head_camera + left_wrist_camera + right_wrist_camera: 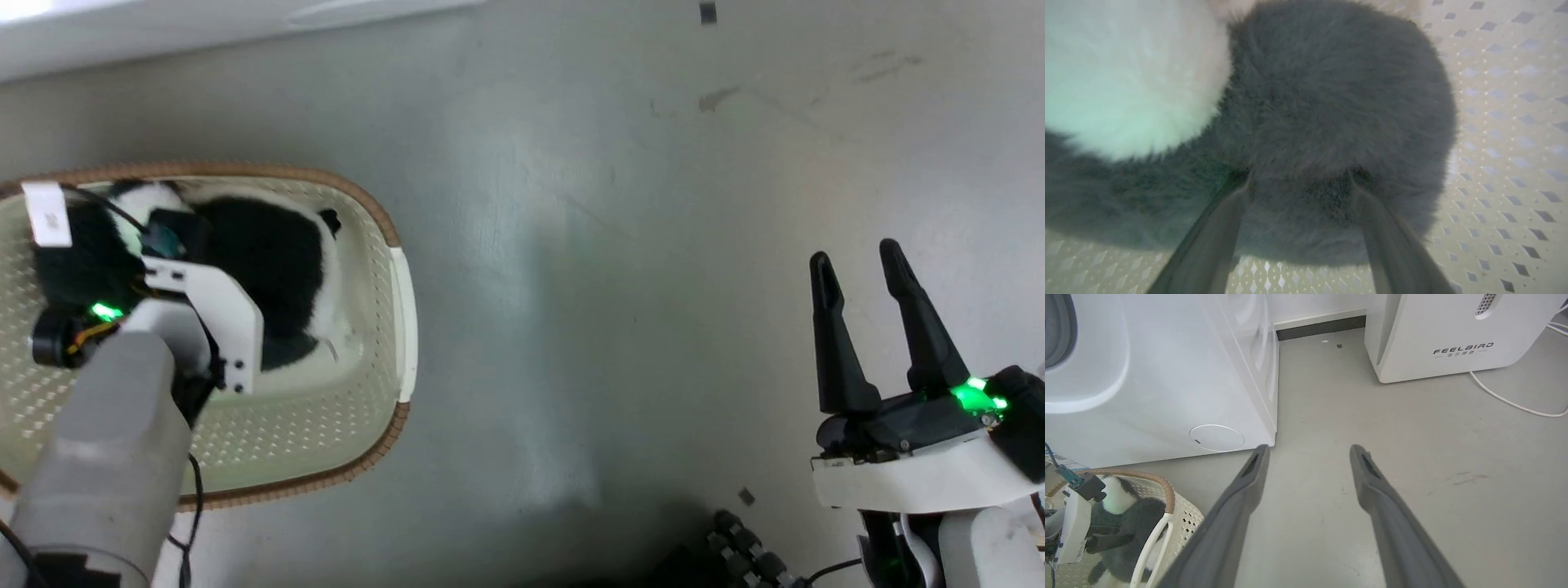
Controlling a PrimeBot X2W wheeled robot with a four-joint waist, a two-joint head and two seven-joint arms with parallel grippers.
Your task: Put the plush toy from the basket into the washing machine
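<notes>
Holds the left gripper [1300, 177] down in the basket [245, 169], jaws spread, tips sunk in black fur of the plush toy [1331, 102] lying there. Hangs the right gripper [855, 253] parted above the floor [612, 245], near the washing machine [1147, 375].

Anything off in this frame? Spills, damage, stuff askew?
Nothing stands out. The plush toy lies inside the basket, which sits upright on the floor. The left gripper is open, tips in the black fur; the right gripper is open over the floor. Faint scuffs there, no spill.
</notes>
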